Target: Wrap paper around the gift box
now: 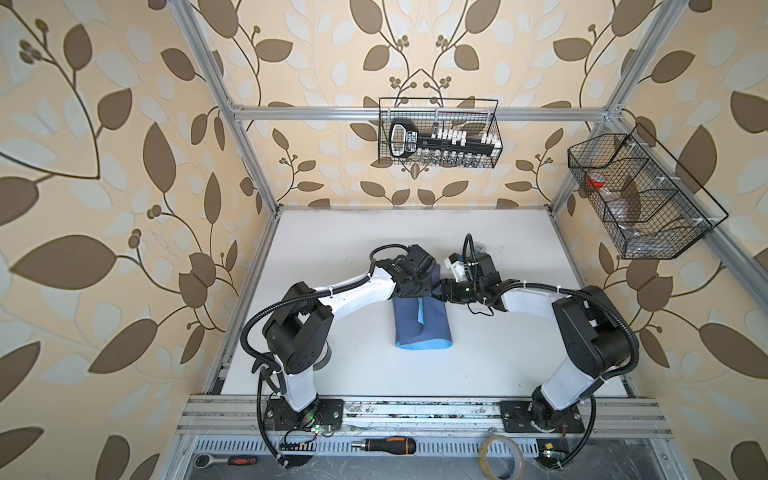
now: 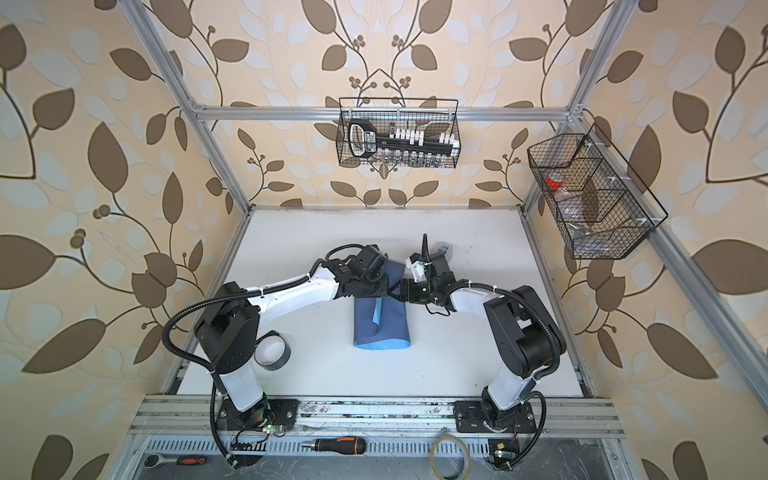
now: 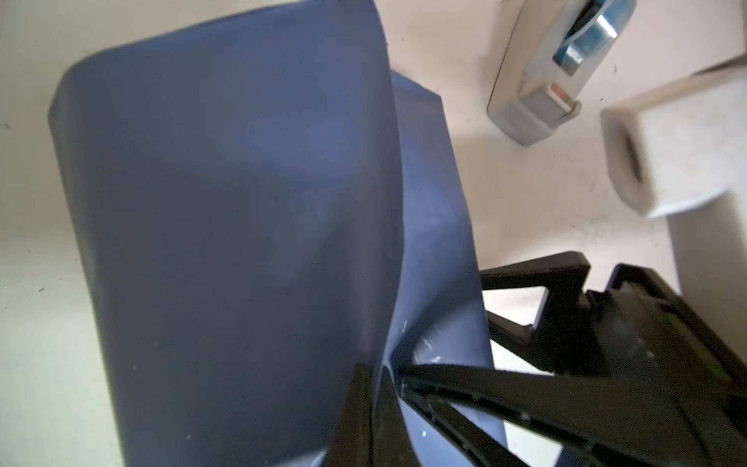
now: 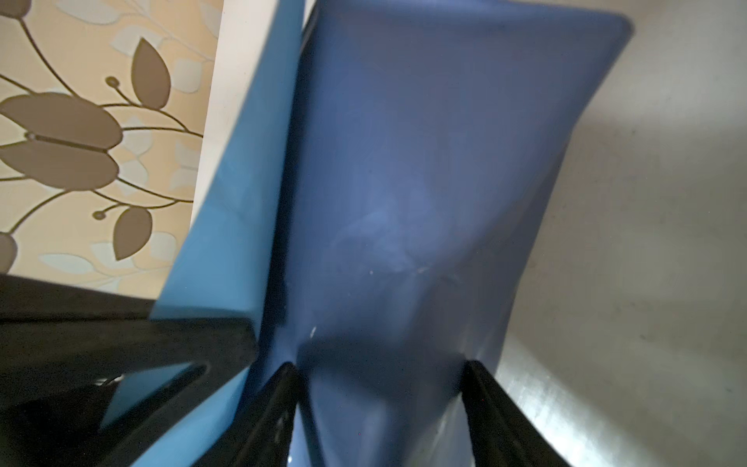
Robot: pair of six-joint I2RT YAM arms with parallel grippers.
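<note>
the gift box lies hidden under the paper (image 1: 436, 324).

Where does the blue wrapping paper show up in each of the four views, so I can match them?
Top view: the paper lies mid-table, mostly dark face up.
Top view: mid-table again.
Left wrist: its dusky-blue face fills most of the picture.
Right wrist: it fills the middle, with a light-blue strip alongside.
Shared landmark: the white table, seen in all four.

From my feed, the paper (image 1: 432, 324) is dusky blue outside, with a light sky-blue inner face peeking out along the edges. The bench (image 1: 498, 353) is plain white and the wallpaper (image 1: 104, 208) beige with brown and pale leaf sprigs. The screwdriver (image 1: 384, 445) is black and orange.
</note>
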